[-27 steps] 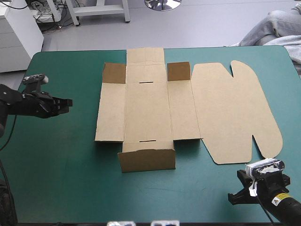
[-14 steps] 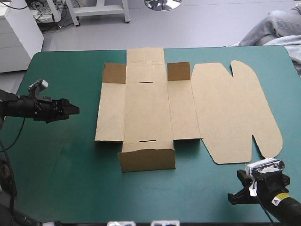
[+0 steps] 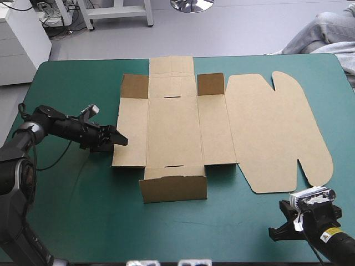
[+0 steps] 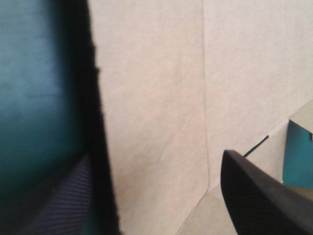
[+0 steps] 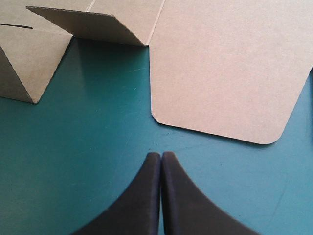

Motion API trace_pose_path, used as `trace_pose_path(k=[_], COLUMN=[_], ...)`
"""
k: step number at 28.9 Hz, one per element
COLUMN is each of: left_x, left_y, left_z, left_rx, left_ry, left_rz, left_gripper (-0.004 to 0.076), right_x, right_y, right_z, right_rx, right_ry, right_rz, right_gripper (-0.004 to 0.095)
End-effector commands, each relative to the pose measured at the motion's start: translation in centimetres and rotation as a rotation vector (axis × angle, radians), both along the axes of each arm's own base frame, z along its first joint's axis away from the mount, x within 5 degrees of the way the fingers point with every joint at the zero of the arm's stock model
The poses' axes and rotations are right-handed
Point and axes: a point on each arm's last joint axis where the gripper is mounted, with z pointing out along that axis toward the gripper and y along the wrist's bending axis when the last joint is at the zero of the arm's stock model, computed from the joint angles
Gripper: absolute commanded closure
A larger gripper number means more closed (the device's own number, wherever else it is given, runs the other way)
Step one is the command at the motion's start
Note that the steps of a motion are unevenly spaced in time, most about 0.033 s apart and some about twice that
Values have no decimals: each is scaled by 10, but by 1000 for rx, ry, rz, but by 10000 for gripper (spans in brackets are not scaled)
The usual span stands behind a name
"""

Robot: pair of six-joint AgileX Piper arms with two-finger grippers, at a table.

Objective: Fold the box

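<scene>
The left gripper (image 3: 116,138) has its black fingers (image 4: 259,196) wide apart at the left edge of the brown box (image 3: 173,130). I think it wants to grab that side flap (image 3: 131,133) and lift it. The right gripper (image 5: 161,159) is pinched together and empty, near a corner of the lid (image 5: 230,63). The box lies mostly flat in the middle of the teal-green table (image 3: 72,210).

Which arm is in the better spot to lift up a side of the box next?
Probably left. The left gripper is open right at the box's left edge, with the side panel just ahead. The right gripper is shut over bare cover, short of the box.
</scene>
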Motion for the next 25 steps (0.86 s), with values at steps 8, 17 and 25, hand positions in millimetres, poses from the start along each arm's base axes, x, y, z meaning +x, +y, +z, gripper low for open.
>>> trace_pose_path(k=[8, 17, 25], left_x=[7, 15, 19], left_y=[-51, -50, -51], left_z=[5, 3, 8], left_rx=[-86, -60, -70], left_ry=[-26, -44, -112], left_rz=[-58, 47, 22], left_gripper=[200, 727, 730], right_x=[3, 3, 3], right_y=[2, 3, 3], right_z=[13, 13, 13], right_rx=[54, 61, 58], right_ry=[-65, -63, -64], right_rz=[-10, -7, -4], right_gripper=[922, 922, 921])
